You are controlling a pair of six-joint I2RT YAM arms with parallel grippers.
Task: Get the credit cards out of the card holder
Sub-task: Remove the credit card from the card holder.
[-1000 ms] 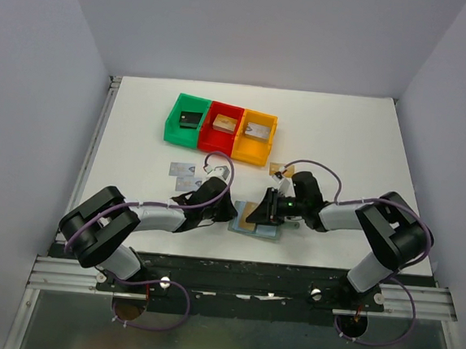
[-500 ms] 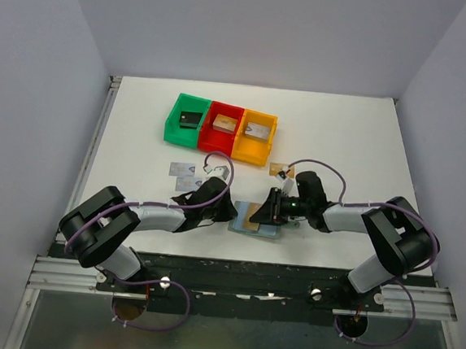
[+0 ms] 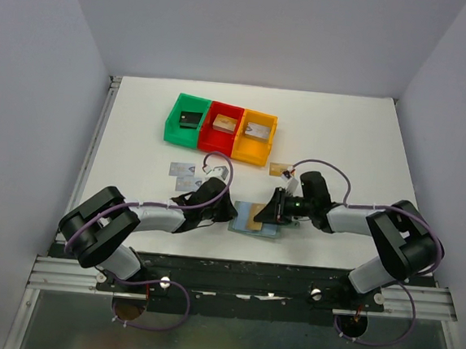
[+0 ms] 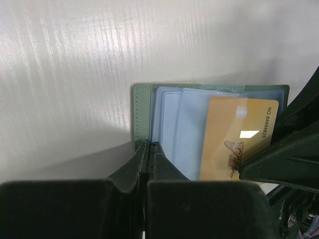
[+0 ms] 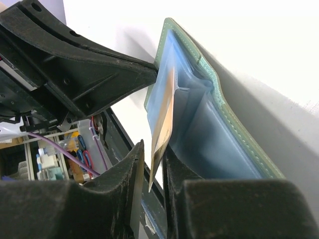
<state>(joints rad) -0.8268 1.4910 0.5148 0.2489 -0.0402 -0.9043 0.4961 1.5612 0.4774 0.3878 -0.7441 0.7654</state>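
Note:
The card holder [image 3: 262,228] lies open on the table between both arms, grey-green with pale blue pockets [image 4: 189,127]. A tan-gold credit card [image 4: 240,134] sticks partly out of a pocket. My left gripper [image 4: 148,147] is shut, its tips resting on the holder's left edge [image 4: 141,107]. My right gripper [image 5: 152,162] stands at the holder's other side. Its fingers are a narrow gap apart with the gold card's [image 5: 163,124] free edge between them. The card touches the right finger [image 5: 174,164] and stands clear of the left one. In the top view the right gripper [image 3: 274,211] faces the left gripper [image 3: 230,213].
Loose cards lie on the table: silvery ones [image 3: 183,170] behind the left gripper and a tan one [image 3: 281,170] behind the right. Green [image 3: 172,120], red [image 3: 210,128] and orange [image 3: 255,152] bins stand at the back, each holding flat cards.
My right gripper and forearm have shifted slightly to the right, away from the left gripper. The left arm has not moved.

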